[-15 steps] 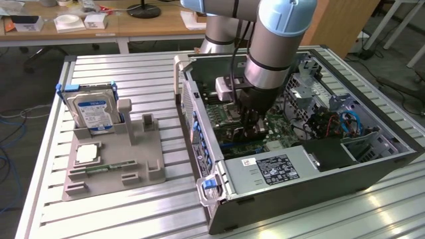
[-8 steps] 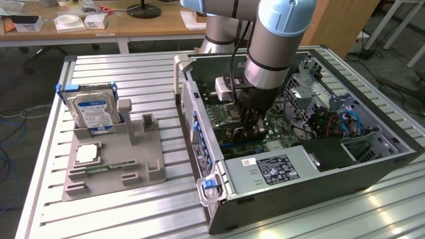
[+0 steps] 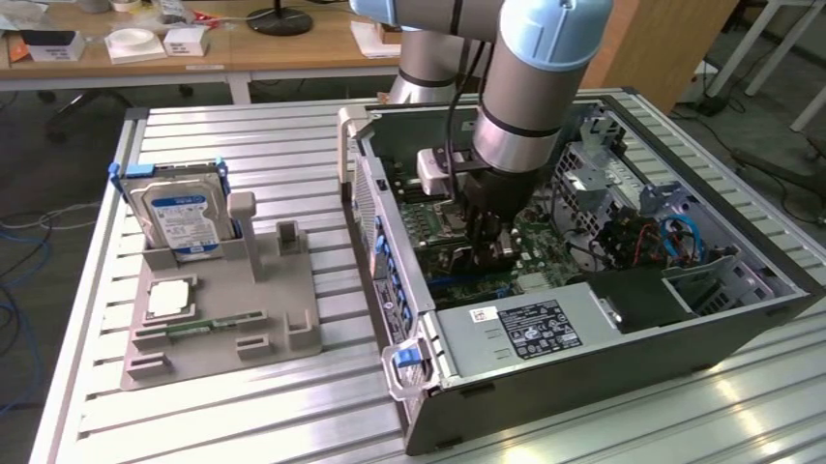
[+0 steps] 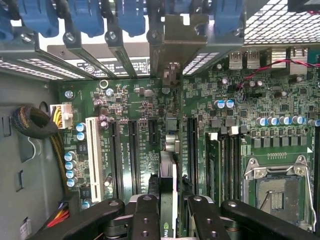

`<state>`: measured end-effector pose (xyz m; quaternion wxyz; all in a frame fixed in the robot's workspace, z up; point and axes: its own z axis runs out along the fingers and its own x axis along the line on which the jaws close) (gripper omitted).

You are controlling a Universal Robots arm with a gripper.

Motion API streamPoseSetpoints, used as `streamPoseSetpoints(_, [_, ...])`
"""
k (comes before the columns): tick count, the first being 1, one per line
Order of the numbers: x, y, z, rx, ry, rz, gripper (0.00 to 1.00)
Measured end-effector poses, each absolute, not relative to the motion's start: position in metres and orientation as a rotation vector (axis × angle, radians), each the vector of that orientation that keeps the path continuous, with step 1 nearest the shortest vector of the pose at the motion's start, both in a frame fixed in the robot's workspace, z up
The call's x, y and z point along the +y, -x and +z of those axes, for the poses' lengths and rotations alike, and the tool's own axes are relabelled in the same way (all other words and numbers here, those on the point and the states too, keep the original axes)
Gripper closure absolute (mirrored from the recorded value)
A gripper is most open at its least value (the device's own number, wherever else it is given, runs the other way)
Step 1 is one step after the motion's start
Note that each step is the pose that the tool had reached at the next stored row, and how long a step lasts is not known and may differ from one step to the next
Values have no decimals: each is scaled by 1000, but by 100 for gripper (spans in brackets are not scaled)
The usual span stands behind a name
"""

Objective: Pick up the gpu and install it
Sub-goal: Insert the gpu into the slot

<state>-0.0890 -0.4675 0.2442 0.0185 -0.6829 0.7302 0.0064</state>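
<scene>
GPU [image 4: 168, 192]: we log it edge-on, clamped between the closed fingers [image 4: 146, 220] of the gripper [image 4: 169, 212], inside the open computer case [image 3: 722, 309], above the green motherboard [image 4: 150, 100]. Pickup done; we judge seating in the slot unfinished, bracket [image 4: 172, 75] near the rear openings.

Exterior view looks down obliquely at the open computer case [image 3: 581, 290]; wrist view faces its motherboard [image 4: 150, 110] closely (shared).
</scene>
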Motion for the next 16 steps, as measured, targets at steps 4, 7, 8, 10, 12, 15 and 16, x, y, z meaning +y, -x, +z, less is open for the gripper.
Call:
streamPoseSetpoints(4, [-467, 89, 243, 2249, 2140, 20, 73])
streamPoseSetpoints(7, [-467, 89, 243, 2243, 2147, 20, 73])
streamPoseSetpoints(8, [-467, 89, 243, 2243, 2147, 20, 73])
streamPoseSetpoints(10, [-467, 90, 243, 2243, 2147, 20, 73])
streamPoseSetpoints(12, [-467, 90, 242, 2243, 2147, 20, 73])
streamPoseSetpoints(15, [-467, 90, 240, 2243, 2148, 20, 73])
streamPoseSetpoints(16, [-467, 90, 240, 2243, 2147, 20, 73])
